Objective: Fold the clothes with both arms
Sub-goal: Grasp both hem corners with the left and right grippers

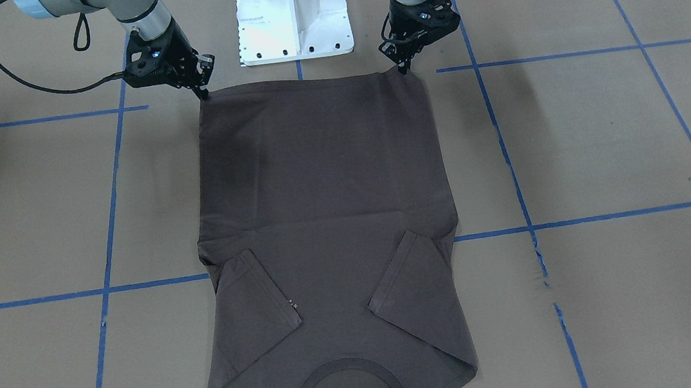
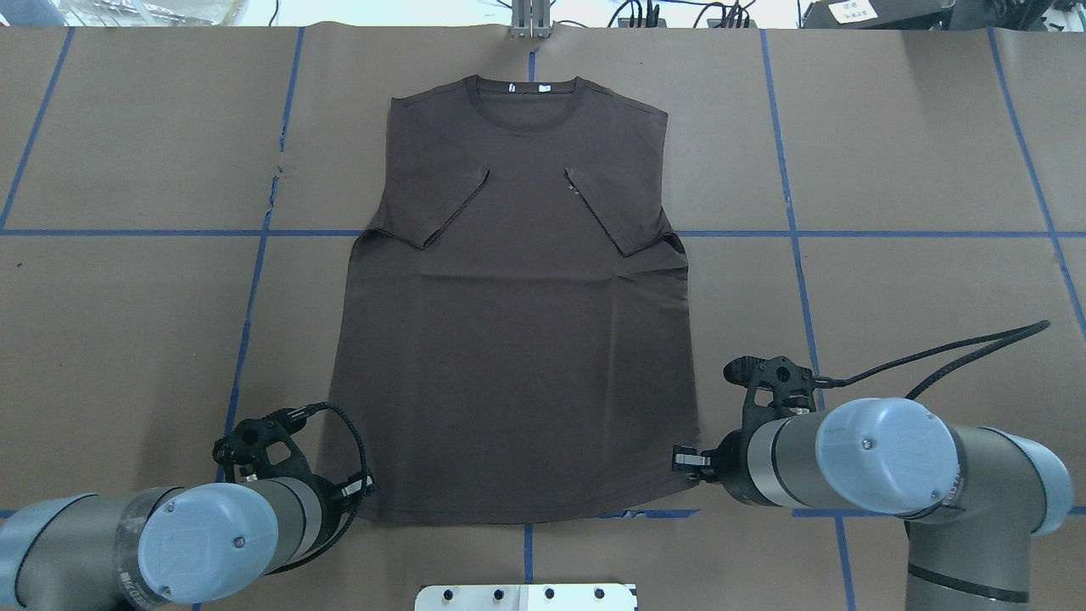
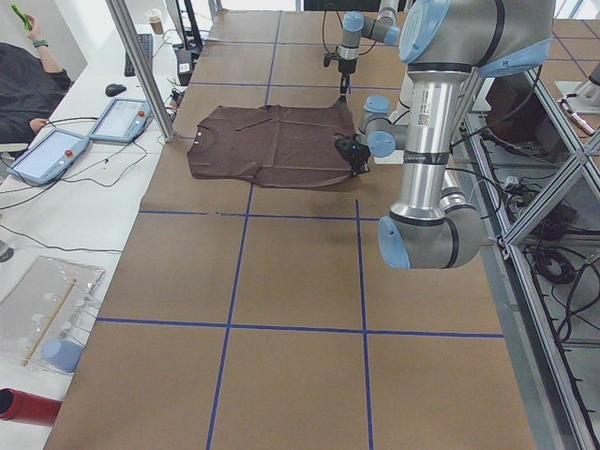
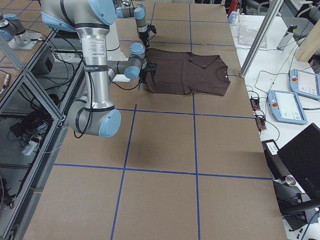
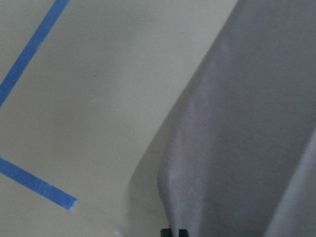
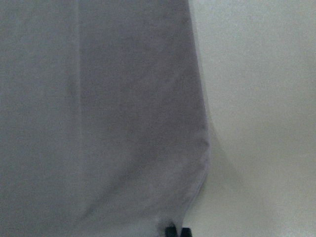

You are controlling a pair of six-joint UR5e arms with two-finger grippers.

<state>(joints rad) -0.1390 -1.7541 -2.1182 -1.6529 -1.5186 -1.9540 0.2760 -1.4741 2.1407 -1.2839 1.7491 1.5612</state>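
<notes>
At the hem corner on the robot's left, the left gripper [image 1: 403, 69] points down with its fingers pinched together on the edge of the T-shirt [image 2: 517, 322]. The dark brown shirt lies flat in the middle of the table [image 2: 916, 170], its collar [image 2: 528, 119] on the side away from the robot and both short sleeves folded inward over the chest. At the right hem corner, the right gripper [image 1: 202, 93] is likewise closed on the fabric.
</notes>
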